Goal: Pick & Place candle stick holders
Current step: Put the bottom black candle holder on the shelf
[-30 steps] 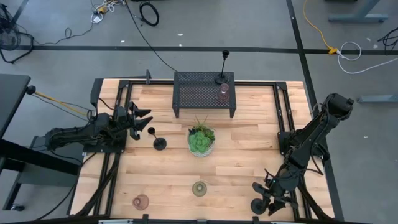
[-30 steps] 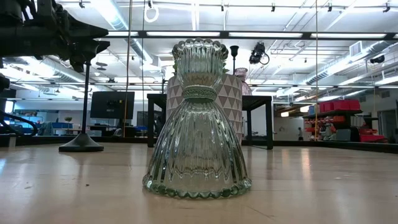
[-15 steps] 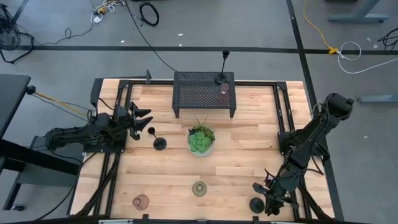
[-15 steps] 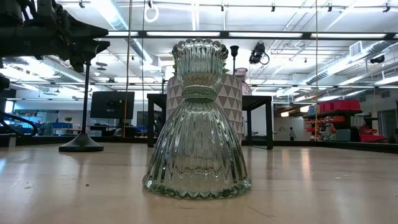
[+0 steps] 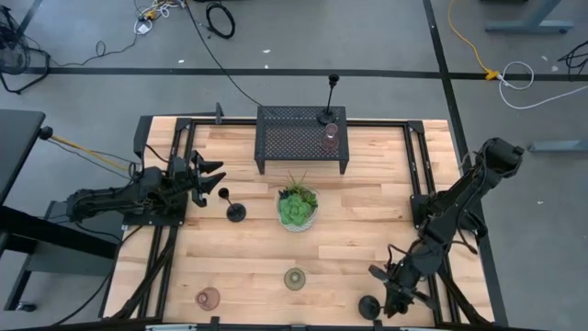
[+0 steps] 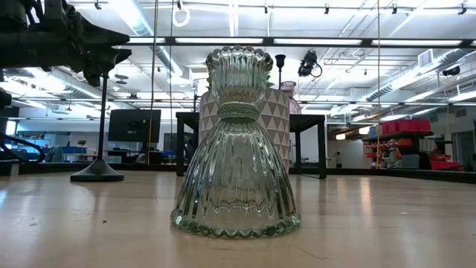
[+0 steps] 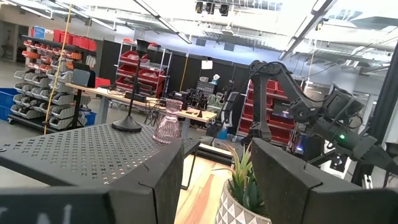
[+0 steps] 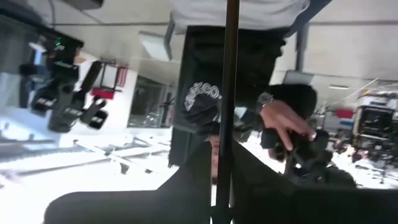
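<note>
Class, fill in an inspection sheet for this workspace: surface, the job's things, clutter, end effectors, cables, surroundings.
Surface: wooden table, bare boards between the items.
Job's things: first black holder and first pink cup on the mesh rack; second black holder upright beside the plant; green cup and second pink cup near the table edge opposite the rack; third black holder at the right end effector.
Clutter: plant in a bowl, mid-table.
End effectors: left end effector open, close to the second black holder but apart; right end effector shut on the third black holder's stem.
Cables: black cable and yellow cable on the floor.
Surroundings: a person's hand beyond the table.
</note>
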Controlling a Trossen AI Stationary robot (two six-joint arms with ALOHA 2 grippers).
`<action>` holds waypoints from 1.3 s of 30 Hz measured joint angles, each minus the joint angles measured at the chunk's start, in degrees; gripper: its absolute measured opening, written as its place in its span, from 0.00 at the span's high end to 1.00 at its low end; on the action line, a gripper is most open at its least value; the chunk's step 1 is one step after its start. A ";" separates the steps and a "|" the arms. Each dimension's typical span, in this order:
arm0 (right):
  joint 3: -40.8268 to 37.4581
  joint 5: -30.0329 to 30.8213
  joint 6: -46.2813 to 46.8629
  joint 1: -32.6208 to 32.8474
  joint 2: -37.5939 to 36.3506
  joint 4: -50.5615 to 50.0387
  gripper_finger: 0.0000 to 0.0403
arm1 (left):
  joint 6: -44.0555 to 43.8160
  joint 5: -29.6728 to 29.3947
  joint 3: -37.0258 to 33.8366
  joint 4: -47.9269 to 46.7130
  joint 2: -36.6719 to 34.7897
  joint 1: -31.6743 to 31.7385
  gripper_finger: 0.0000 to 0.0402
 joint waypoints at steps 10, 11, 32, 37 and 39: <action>0.00 -0.22 0.04 -9.03 -1.86 5.57 0.96 | 0.00 -0.02 -0.01 0.00 0.00 0.00 0.53; 0.00 -0.59 0.08 -9.93 -1.92 6.66 0.96 | 0.02 -0.01 -0.01 0.00 0.00 -0.01 0.53; 0.00 -13.02 4.33 -29.88 -1.97 24.86 0.95 | 0.00 0.01 -0.01 0.00 0.00 -0.01 0.53; 0.02 -24.53 4.43 -36.85 -2.01 27.22 0.95 | 0.00 -0.02 -0.02 0.00 0.00 0.01 0.53; 0.02 -28.94 3.45 -39.35 -1.99 27.72 0.95 | 0.00 0.00 -0.01 0.00 0.00 0.01 0.53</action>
